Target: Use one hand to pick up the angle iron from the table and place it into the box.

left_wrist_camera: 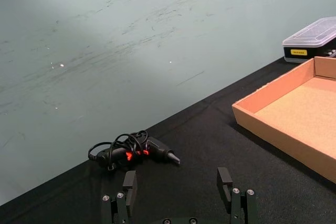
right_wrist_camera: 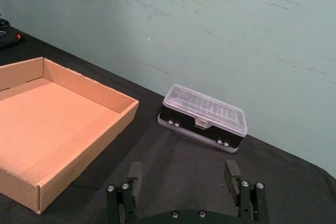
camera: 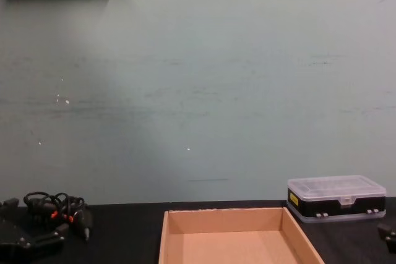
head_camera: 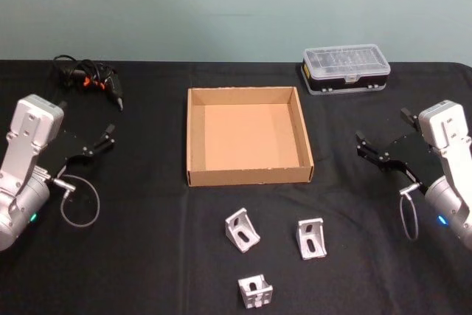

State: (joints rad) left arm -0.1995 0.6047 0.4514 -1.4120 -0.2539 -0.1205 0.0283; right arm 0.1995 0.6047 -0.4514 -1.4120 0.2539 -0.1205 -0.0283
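Note:
Three silver angle irons lie on the black table (head_camera: 147, 256) in front of the box: one (head_camera: 242, 229) on the left, one (head_camera: 311, 238) on the right, one (head_camera: 255, 291) nearest me. The brown cardboard box (head_camera: 249, 175) sits open and empty at the table's middle, its wall also seen in the wrist views (left_wrist_camera: 273, 135) (right_wrist_camera: 89, 145). At the table's left side my left gripper (head_camera: 90, 125) (left_wrist_camera: 177, 182) hovers open, holding nothing. My right gripper (head_camera: 382, 127) (right_wrist_camera: 183, 172) is open at the right side, also holding nothing. Both are well away from the angle irons.
A clear-lidded plastic case (head_camera: 346, 69) (right_wrist_camera: 203, 116) stands at the back right, beyond the box. A black tool with a coiled cable and orange marks (head_camera: 88, 79) (left_wrist_camera: 134, 150) lies at the back left. A grey-green wall rises behind the table's far edge.

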